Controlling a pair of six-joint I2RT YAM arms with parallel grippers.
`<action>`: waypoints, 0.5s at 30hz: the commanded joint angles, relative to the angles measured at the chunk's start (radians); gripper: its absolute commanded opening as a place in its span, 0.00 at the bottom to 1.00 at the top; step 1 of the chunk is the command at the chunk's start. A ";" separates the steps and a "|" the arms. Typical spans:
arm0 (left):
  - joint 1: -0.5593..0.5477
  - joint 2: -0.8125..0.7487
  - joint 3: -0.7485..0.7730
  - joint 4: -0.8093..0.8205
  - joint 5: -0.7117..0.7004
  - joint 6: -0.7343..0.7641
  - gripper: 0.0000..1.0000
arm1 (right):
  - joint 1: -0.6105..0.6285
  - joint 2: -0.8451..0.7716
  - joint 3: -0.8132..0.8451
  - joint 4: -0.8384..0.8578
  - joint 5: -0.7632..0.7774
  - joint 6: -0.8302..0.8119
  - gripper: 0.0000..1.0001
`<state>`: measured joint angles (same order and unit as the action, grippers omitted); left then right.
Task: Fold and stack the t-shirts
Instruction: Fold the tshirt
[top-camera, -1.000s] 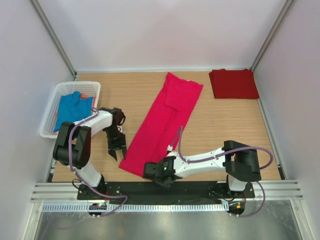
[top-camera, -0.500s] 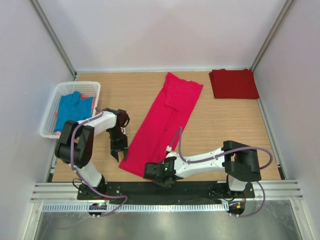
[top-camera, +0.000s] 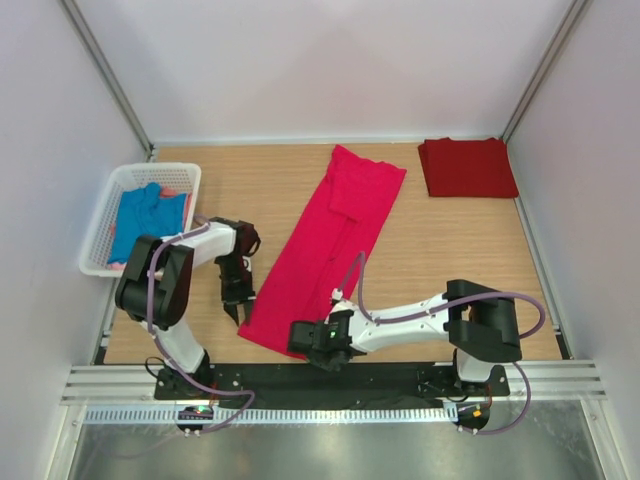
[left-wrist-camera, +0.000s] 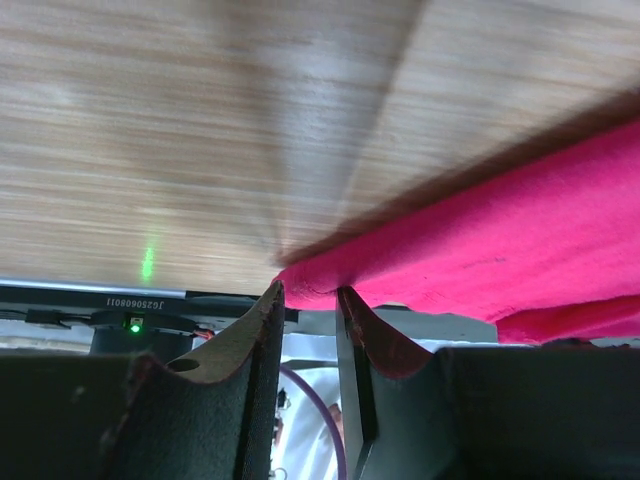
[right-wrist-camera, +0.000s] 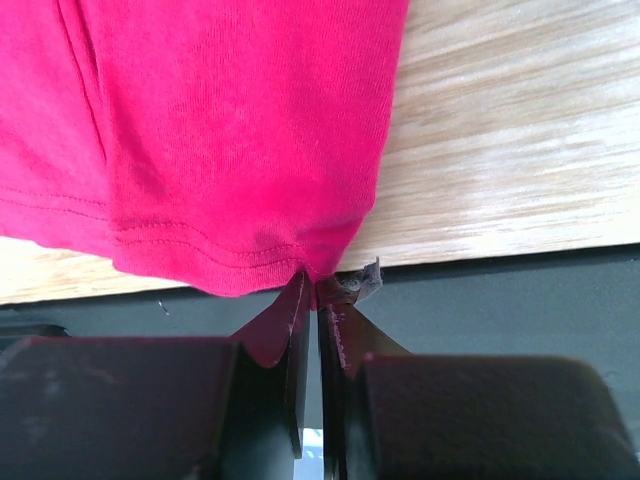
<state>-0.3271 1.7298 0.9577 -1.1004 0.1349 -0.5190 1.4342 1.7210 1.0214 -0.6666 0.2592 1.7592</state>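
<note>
A bright pinkish-red t-shirt (top-camera: 325, 235), folded into a long strip, lies diagonally across the table. My left gripper (top-camera: 240, 308) is at its near left corner. In the left wrist view that corner (left-wrist-camera: 315, 280) sits between the tips of the left gripper (left-wrist-camera: 308, 292), whose jaws still show a gap. My right gripper (top-camera: 303, 340) is at the near right corner, and the right wrist view shows the right gripper (right-wrist-camera: 312, 282) shut on the hem (right-wrist-camera: 300, 262). A darker red t-shirt (top-camera: 468, 168) lies folded at the back right. A blue t-shirt (top-camera: 143, 215) and a bit of pale pink cloth (top-camera: 176, 192) lie in the basket.
The white lattice basket (top-camera: 104, 225) stands at the left edge of the table. A black strip and a metal rail (top-camera: 340, 382) run along the near edge, just in front of both grippers. Side walls close in the table.
My left gripper has stayed at the shirt's near left corner and its jaws have narrowed. The right gripper's jaws have closed on the hem.
</note>
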 joint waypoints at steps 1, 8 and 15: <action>-0.001 0.017 0.007 -0.012 -0.014 0.001 0.28 | -0.011 -0.011 -0.009 -0.019 0.046 -0.003 0.12; -0.003 0.034 0.004 -0.013 -0.009 -0.001 0.13 | -0.009 0.006 0.026 -0.039 0.045 -0.013 0.01; -0.001 -0.013 0.022 -0.024 0.022 -0.006 0.00 | -0.011 0.000 0.118 -0.143 0.077 -0.043 0.01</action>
<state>-0.3271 1.7630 0.9581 -1.1007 0.1333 -0.5194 1.4254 1.7290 1.0714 -0.7349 0.2749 1.7351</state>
